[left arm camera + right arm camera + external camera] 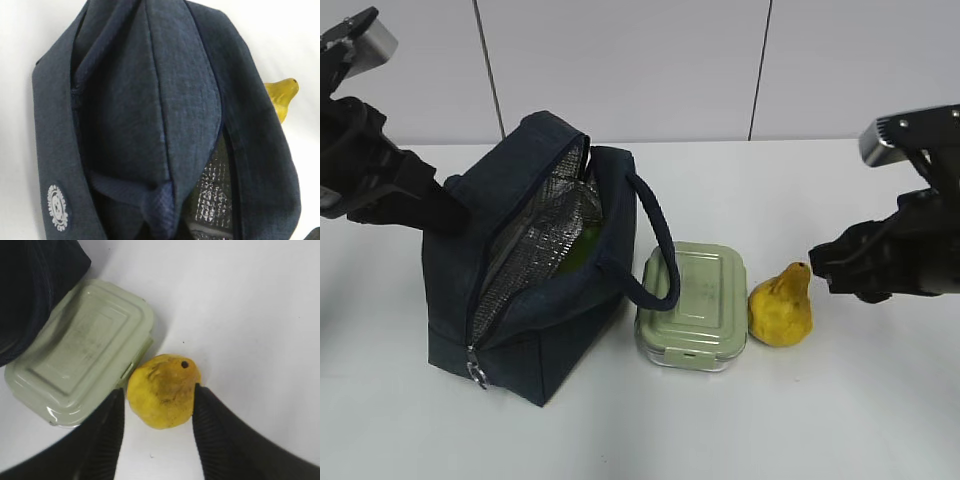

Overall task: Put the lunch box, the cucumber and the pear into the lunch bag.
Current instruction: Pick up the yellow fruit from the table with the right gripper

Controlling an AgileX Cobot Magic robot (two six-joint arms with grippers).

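Note:
The navy lunch bag [535,310] stands open at left, foil lining showing, with the green cucumber [582,247] inside. The sage-green lunch box [692,303] lies right of the bag, and the yellow pear [781,306] stands right of the box. My left gripper [452,216] is at the bag's back-left side. The left wrist view is filled with bag fabric [150,100], with a strap bunched at the bottom; the fingers are hidden. My right gripper [159,390] is open, with its fingers above and to the right of the pear [162,395], next to the lunch box [85,350].
The white table [840,420] stretches in front and to the right. A white panelled wall [650,60] stands behind. The bag's looped handle [660,250] hangs over the lunch box's left edge. The pear's neck [282,92] peeks past the bag in the left wrist view.

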